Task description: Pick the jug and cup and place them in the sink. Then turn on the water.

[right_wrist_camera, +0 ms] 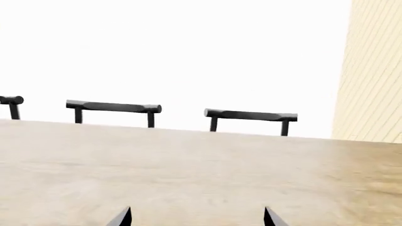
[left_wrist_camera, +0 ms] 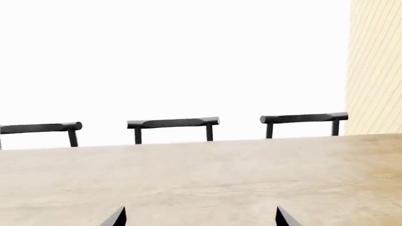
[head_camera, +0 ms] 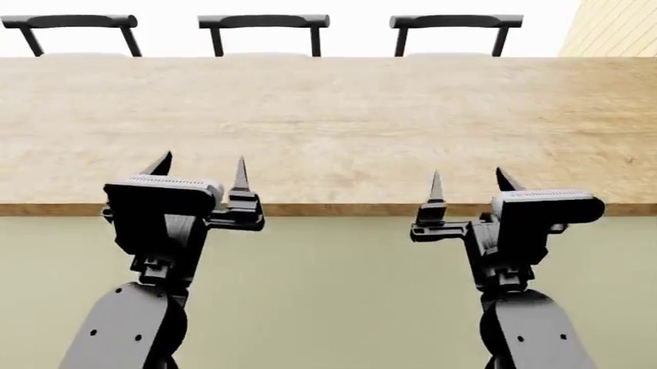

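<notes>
You've got three black chair backs lined up beyond the far edge: one at the left (head_camera: pixel 70 23), one in the middle (head_camera: pixel 264 22), one at the right (head_camera: pixel 456 22). One wooden counter (head_camera: pixel 339 123) spans the view. Two grippers are over its near edge, the left gripper (head_camera: pixel 200 173) and the right gripper (head_camera: pixel 470 183), each showing two pointed fingertips.

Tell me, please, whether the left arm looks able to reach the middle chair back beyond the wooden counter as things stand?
Probably not. The left gripper hangs open at the near edge of the wooden counter, whose whole depth lies between it and the middle chair back.
</notes>
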